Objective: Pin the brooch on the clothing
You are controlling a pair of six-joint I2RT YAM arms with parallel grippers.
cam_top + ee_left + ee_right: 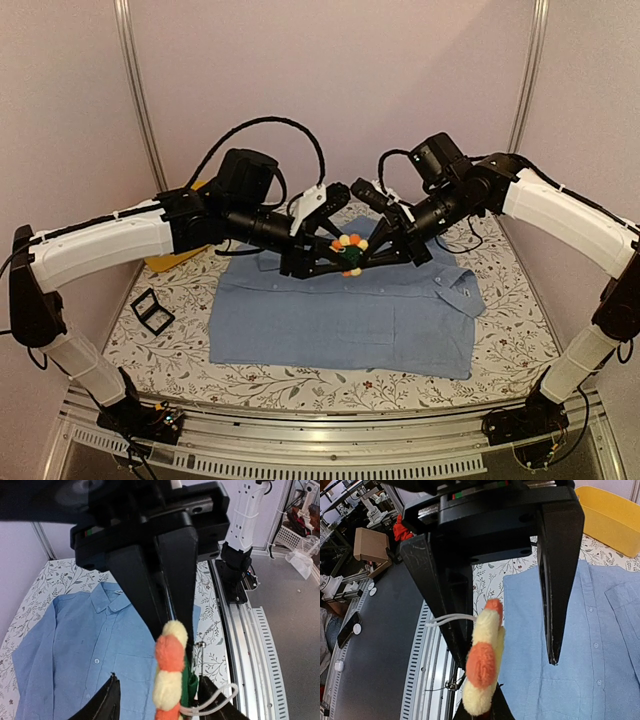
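Note:
The brooch point(349, 246), a fuzzy orange and yellow flower with a green back, hangs in the air above the middle of the light blue shirt point(340, 320). My left gripper point(335, 250) is part open around the brooch; in the left wrist view its fingers stand apart on either side of the brooch point(170, 670). My right gripper point(366, 256) is shut on it: in the right wrist view the brooch point(482, 665) is held between its fingers at the bottom. The shirt point(75, 645) lies flat below.
A yellow basin point(610, 515) stands beyond the shirt's hem at the back left of the table point(175, 262). A small black square box point(152, 310) lies left of the shirt. The floral tablecloth point(500, 340) surrounds the shirt.

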